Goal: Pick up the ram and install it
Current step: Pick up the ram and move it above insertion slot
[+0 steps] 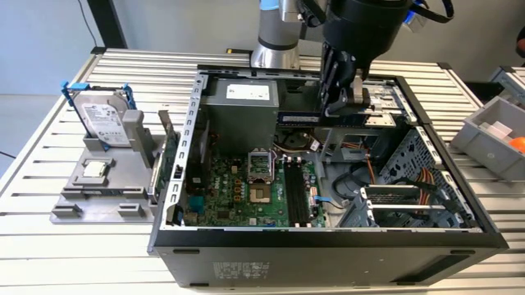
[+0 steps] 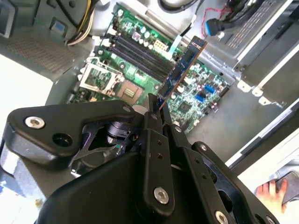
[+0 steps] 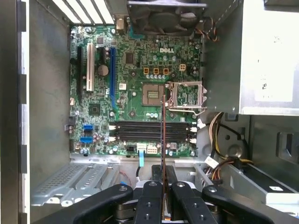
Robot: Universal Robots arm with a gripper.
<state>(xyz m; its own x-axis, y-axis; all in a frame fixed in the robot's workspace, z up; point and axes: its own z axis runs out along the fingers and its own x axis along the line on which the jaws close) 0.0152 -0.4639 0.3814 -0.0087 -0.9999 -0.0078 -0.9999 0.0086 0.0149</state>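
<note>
Fingers [image 1: 335,86] are clenched on the ram [image 1: 299,117], which hangs in the air over the open computer case [image 1: 328,236]. In the exterior view it lies level and broadside, at about one o'clock from the motherboard [image 1: 238,190] and close by the power supply [image 1: 246,107]. It is well clear of the long black memory slots [image 1: 297,196].

The second wrist view shows what the exterior view cannot: the ram's flat face, gripped at the middle, with one end reaching out above the board. In the first wrist view the stick is edge-on, a thin line crossing the slots toward the CPU socket [image 3: 154,95], with the case fan [image 3: 163,18] beyond.

The case lies on its side on a slatted metal worktop [image 1: 49,258]. At nine o'clock in the exterior view a grey stand [image 1: 98,184] holds a hard drive [image 1: 107,120] upright. At three o'clock sits a grey bin [image 1: 492,135], cut off by the frame, with something orange inside. In the second wrist view a person's hand [image 2: 268,193] rests past the case wall, partly cut off.

The gripped middle of the ram is hidden between the fingers, and the arm runs out of frame at twelve o'clock.
</note>
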